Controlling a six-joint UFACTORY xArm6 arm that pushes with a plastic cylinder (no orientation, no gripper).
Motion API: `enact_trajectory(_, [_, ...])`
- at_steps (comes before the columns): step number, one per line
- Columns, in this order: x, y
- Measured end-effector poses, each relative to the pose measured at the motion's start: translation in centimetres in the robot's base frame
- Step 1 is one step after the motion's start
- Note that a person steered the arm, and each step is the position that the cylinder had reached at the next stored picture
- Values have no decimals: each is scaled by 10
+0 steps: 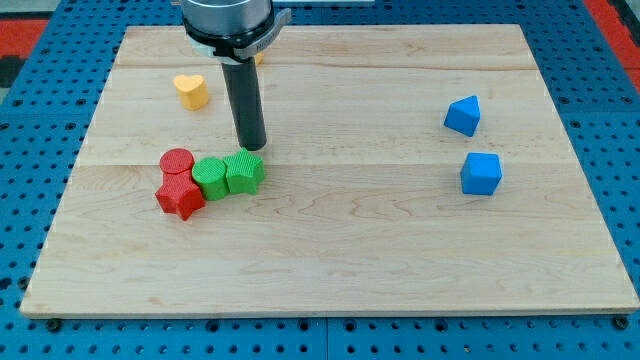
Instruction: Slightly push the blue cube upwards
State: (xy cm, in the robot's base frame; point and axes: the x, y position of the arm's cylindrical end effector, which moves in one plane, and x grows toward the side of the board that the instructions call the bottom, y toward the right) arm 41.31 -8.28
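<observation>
Blue cube (481, 173) sits on the wooden board (330, 250) at the view's right, roughly mid-height, resting flat and on its own. Just above it, apart and not touching, a second blue block (462, 115), wedge-like with a peaked top.

My tip (252, 148) is well apart from the blue cube, far over on the view's left half of the board. The rod comes down from the dark mount at the view's top; a plain rod end with nothing to spread or pinch, and it holds nothing. The tip stands just above a green block (244, 171), very close to its upper edge; contact cannot be told.

Cluster below the tip: that green block touches a second green block (210, 177) on its left. Left again, a red cylinder (177, 162), with a red star-like block (181, 196) directly beneath it, both pressed against the green pair.

Yellow heart-shaped block (191, 91) lies alone near the view's upper left, left of the rod.
</observation>
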Motion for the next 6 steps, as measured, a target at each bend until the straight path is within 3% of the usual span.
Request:
enact_trajectory(4, [0,29])
enact_trajectory(5, [2,48])
enact_trajectory(6, [4,109])
